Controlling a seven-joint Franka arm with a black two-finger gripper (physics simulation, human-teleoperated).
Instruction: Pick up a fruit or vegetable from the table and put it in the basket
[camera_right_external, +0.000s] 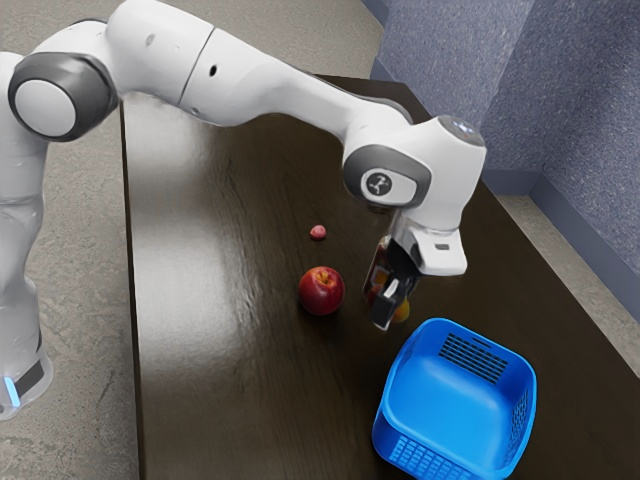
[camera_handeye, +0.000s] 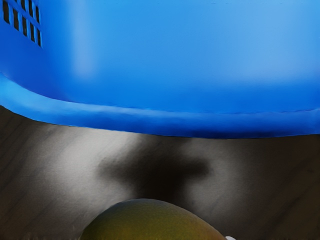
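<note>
Holding a yellow-green fruit (camera_right_external: 401, 312) above the table (camera_right_external: 220, 380), near the basket (camera_right_external: 450, 400) but outside its rim. Pinching it in the black gripper (camera_right_external: 391, 313), judging by the dark fingertip against it in the exterior view and the rounded skin close under the hand in the wrist view; can't make out the far side of the grip. Carried off the tabletop, likely to get over the wall rather than push against it — note the shadow (camera_handeye: 155, 167) on the wood between fruit and basket.

Next, probably: rise a little if the rim demands, cross it, lower inside, then let go. Beware of clipping the rim on the way, or of releasing early and sending something so round rolling over the wood. Helped by the basket standing upright, wide mouth upward, ready to receive from above.

Farther out, no call to touch the red apple (camera_right_external: 321, 291) or the small pink thing (camera_right_external: 318, 233) just beyond — asked for only one fruit or vegetable, and apparently served by the piece in hand.
</note>
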